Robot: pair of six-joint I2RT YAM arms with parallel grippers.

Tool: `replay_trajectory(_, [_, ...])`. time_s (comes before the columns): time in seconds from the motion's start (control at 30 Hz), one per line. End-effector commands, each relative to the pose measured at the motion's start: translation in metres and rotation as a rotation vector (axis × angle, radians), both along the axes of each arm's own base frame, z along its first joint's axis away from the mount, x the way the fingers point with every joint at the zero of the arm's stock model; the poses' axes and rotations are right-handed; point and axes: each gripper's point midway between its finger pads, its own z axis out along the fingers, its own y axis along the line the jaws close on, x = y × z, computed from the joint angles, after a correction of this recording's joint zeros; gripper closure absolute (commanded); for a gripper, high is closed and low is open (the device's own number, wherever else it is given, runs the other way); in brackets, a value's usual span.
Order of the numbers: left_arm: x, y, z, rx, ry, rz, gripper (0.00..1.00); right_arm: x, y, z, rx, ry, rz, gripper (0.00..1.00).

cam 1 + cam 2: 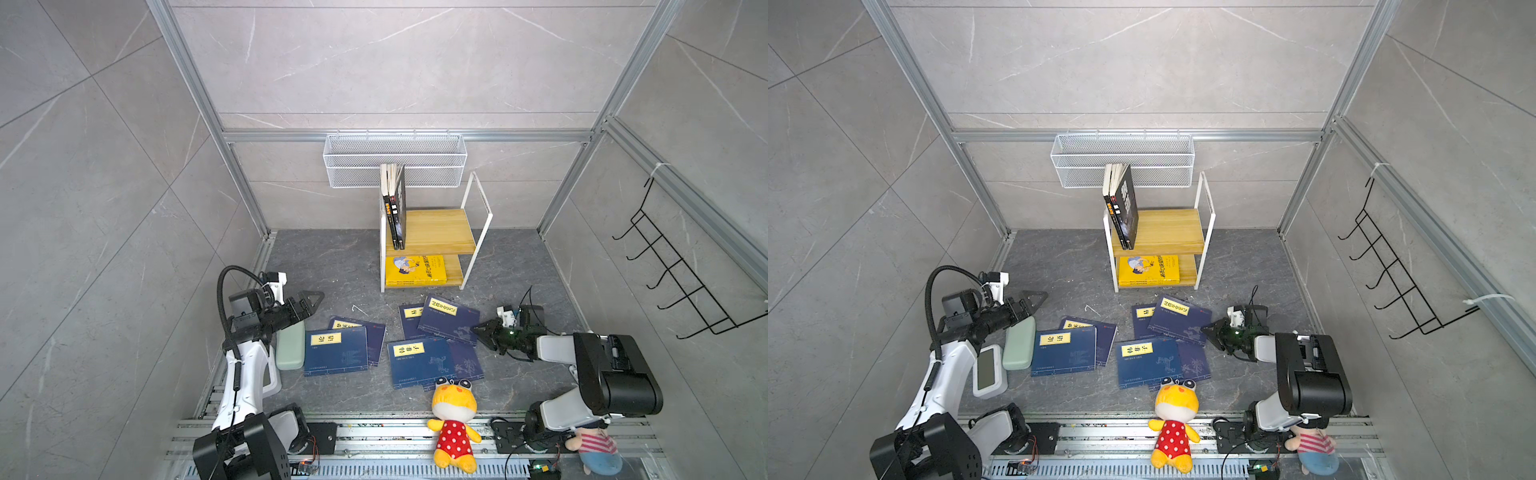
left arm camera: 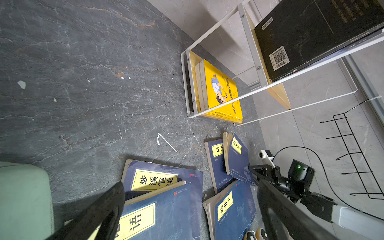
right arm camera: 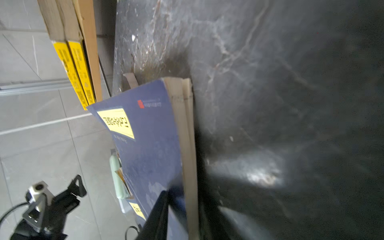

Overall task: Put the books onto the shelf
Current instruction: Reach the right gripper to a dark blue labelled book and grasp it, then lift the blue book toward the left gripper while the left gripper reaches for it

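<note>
The step in hand is judged to be the lifting of a navy book off the dark desk by the right claw. In the right wrist view that claw is seen pinched shut on the book's corner, with cover and pages caught between its fingers. As only a corner of a thin, floppy paperback is gripped, a slow lift is advised, so that the pages are not fanned open or pulled free and the other navy books lying under and beside it are not dragged along. The left claw is shown wide open and empty above a pale green case; the sagging side could be supported by it. Farther back, the shelf is best approached from the front, where bare board is left on the upper tier beside the dark books stood on end at its left end. Yellow books are laid flat on the lower tier. The gripped book is marked by a yellow title label, and one edge is seen raised off the book beneath.
</note>
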Motion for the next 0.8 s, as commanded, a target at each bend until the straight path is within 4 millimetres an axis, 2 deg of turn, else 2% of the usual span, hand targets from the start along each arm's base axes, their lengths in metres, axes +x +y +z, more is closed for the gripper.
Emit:
replay_trajectory(0.0, [-0.001, -0.002, 0.013, -0.018, -0.037, -0.013, 0.0, -0.015, 0.001, -0.014, 0.014, 0.079, -0.016, 0.96])
replay_trajectory(0.03, [-0.001, -0.003, 0.013, -0.02, -0.037, -0.015, 0.0, -0.014, 0.001, -0.012, 0.012, 0.067, -0.015, 1.0])
replay_trajectory(0.23, [-0.002, -0.005, 0.017, -0.024, -0.052, -0.024, 0.0, -0.008, 0.0, 0.003, 0.002, 0.021, -0.008, 1.0])
replay_trajectory(0.47, [-0.004, -0.007, 0.021, -0.024, -0.075, -0.039, 0.0, 0.004, 0.005, 0.057, 0.049, -0.128, 0.002, 1.0])
replay_trajectory(0.6, [-0.004, -0.011, 0.024, -0.05, -0.075, -0.06, 0.0, 0.004, 0.009, 0.098, 0.079, -0.239, 0.016, 1.0])
replay_trajectory(0.77, [-0.008, -0.019, 0.025, -0.104, -0.078, -0.102, 0.01, 0.001, 0.014, 0.134, 0.11, -0.315, 0.036, 1.0])
